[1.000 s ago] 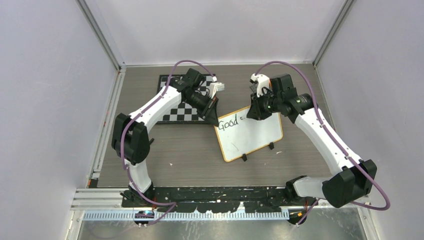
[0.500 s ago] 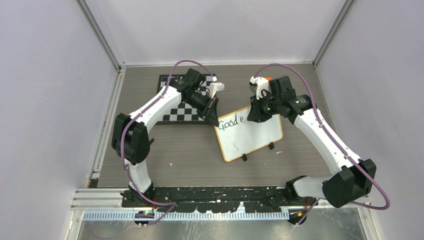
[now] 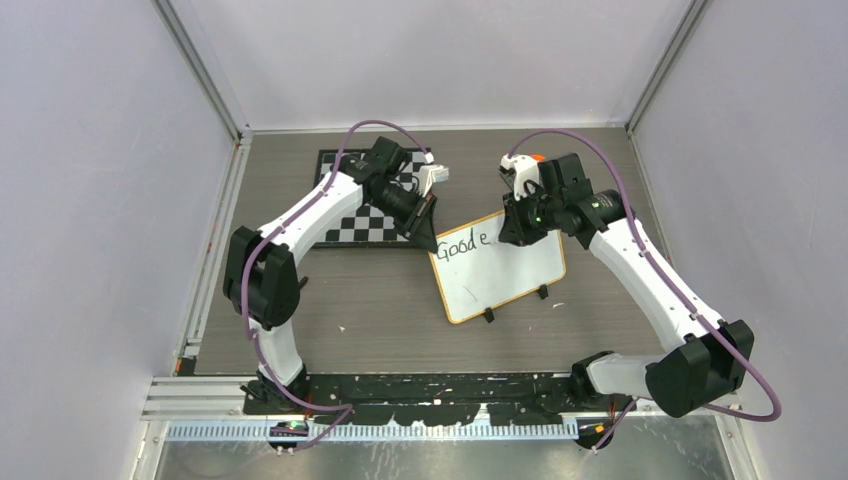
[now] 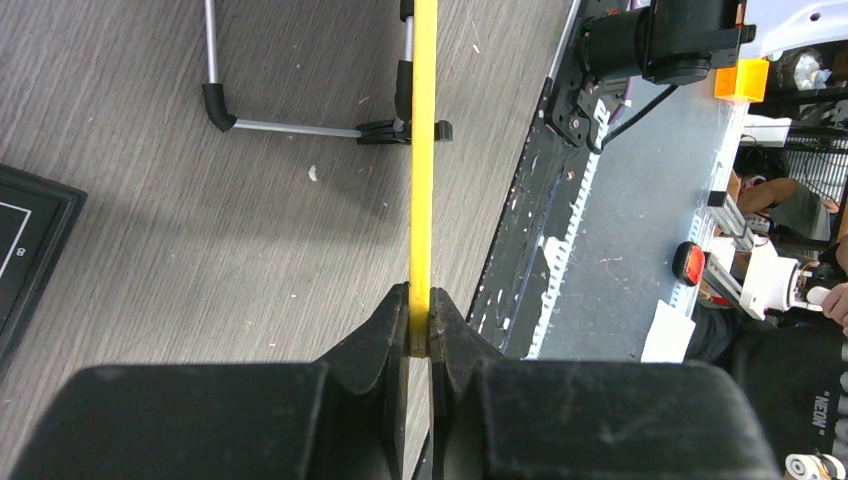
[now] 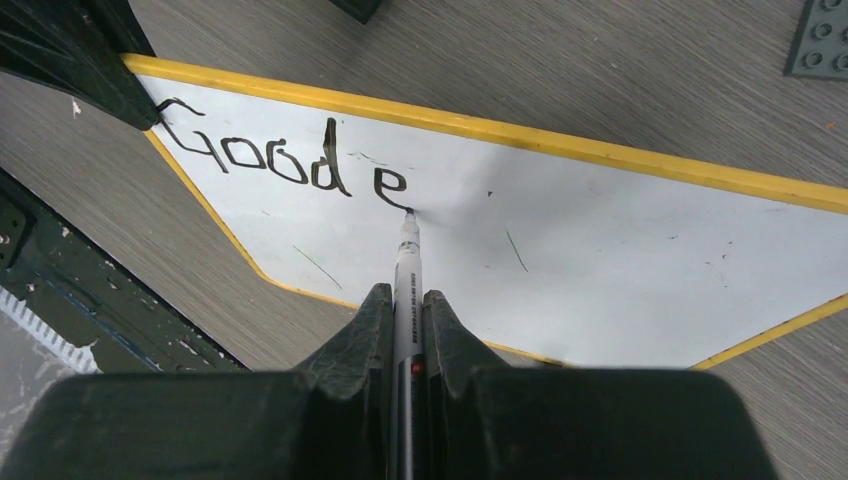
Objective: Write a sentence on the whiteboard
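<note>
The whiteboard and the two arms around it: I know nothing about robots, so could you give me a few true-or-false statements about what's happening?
1. The whiteboard reads "Goode" so far. True.
2. The right fingers are empty. False: they grip a marker.
3. The left fingers clamp the whiteboard's yellow rim. True.
4. The marker's tip is held high above the board. False: it rests at the tail of the last "e".
5. The writing is on the chessboard. False: the chessboard lies off to the side, partly under the left arm, and carries no writing.
</note>
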### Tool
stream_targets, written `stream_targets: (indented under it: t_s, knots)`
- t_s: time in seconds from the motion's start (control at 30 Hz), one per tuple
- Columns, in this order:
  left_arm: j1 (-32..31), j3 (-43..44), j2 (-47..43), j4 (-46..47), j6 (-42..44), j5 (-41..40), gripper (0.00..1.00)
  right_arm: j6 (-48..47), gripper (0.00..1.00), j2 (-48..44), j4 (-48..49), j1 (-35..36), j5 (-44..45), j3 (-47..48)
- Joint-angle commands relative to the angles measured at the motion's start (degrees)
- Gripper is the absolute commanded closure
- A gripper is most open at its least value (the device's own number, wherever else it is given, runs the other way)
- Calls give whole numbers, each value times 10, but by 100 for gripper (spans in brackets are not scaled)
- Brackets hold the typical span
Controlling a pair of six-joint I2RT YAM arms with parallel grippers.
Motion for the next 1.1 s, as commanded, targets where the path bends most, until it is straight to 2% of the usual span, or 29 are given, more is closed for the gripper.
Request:
stream_targets:
  t_s: [0.0, 0.17, 0.87, 1.07]
  knots:
    - [-4, 14, 2, 0, -2, 14, 99, -10, 100, -16, 4, 2, 5, 22]
    - [-5, 15, 2, 1, -2, 16, 99, -12, 100, -23, -11, -5, -23, 37]
    - [-6, 10, -4, 2, 0, 16, 99, 7, 100, 0, 23, -13, -15, 59]
    - [-6, 5, -7, 3, 1, 13, 99, 5, 100, 8, 30, -13, -8, 40]
